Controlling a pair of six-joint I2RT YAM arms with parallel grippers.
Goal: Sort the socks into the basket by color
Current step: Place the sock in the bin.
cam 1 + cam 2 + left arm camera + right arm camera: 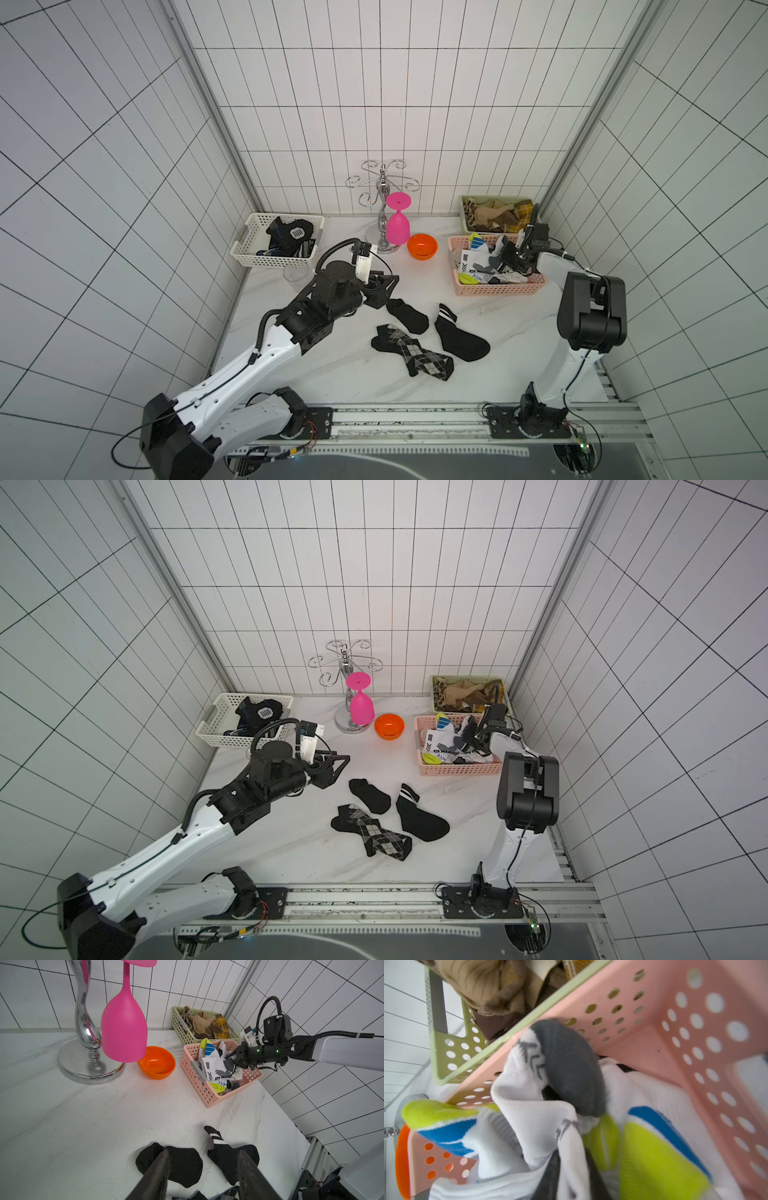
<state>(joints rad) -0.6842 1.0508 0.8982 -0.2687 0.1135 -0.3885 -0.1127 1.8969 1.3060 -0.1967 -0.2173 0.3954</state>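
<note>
At the far left of the white marbled tabletop (324,365), a white perforated plastic basket (270,259) holds a heap of black socks (291,237), so black evidently belongs there. Nearer the middle, the left gripper (203,1152) hangs low over the table with its fingers wide apart and nothing between them. It is aimed at a plain black ankle sock (408,316) just beyond its tips, which looks like the next pick.

Close beside that sock lie a black sock with grey argyle diamonds (415,353) and a black sock with white cuff stripes (459,336). All three are loose on the table and not yet sorted.

Behind them are a chrome wire stand (382,195), a pink plastic goblet (397,226) turned upside down against it, and an orange plastic bowl (422,246). I judge these to be bystanders.

Further right, a pink perforated plastic basket (498,288) gathers the white printed socks (478,259). The right gripper (229,1059) reaches into it, fingers narrow, with a fold of a white sock with a grey toe (533,1109) between them. I cannot tell whether the fold is pinched or let go.

Just behind that, a pale green perforated basket (464,216) keeps the brown and tan socks (494,214).
</note>
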